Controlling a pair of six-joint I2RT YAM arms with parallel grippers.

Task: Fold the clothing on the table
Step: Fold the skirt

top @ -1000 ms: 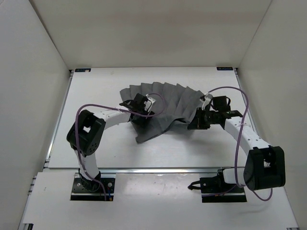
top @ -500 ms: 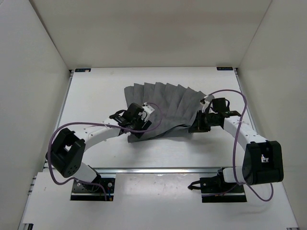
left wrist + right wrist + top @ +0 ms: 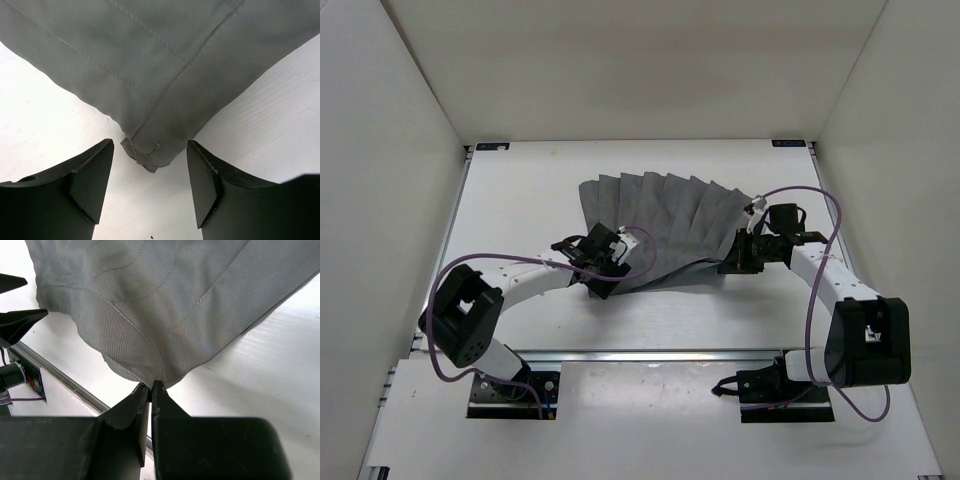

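The dark-grey pleated clothing lies fanned out across the middle of the white table. My left gripper is at its near-left corner. In the left wrist view the left gripper is open, and the stitched corner of the clothing lies between its fingertips without touching either. My right gripper is at the clothing's near-right edge. In the right wrist view the right gripper is shut on a pinch of the clothing, which hangs lifted off the table.
A metal rail runs along the table's near edge, with both arm bases just in front of it. White walls enclose the left, right and far sides. The left arm's purple cable loops over the table.
The left arm's elbow swung out to the left and its gripper drew back from the clothing's left side to its near-left corner, jaws narrowing slightly. The near flap now lies flatter. The right gripper barely moved.
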